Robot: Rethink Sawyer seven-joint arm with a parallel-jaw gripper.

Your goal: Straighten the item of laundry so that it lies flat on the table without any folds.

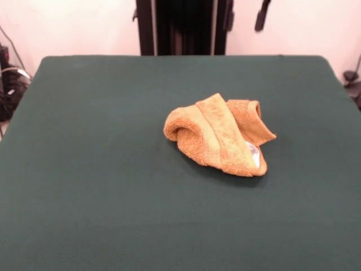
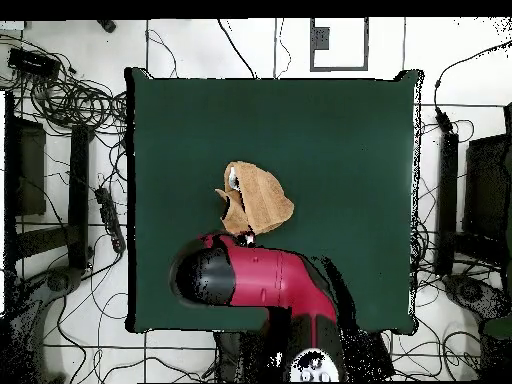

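Towel lies crumpled mid-table, just beyond the arm.

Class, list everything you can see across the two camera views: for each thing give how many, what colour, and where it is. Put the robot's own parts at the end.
towel: one, orange-tan, crumpled and folded over itself near the table's middle; a white label shows at one edge
table: one, dark green cloth cover, fills most of both views
cables: many, black, strewn on the white floor around the table in the overhead view
pedestal: one, black, at the table's far side in the front view
arm: one, red and black, reaches over the table's near edge toward the towel in the overhead view; its hand cannot be made out
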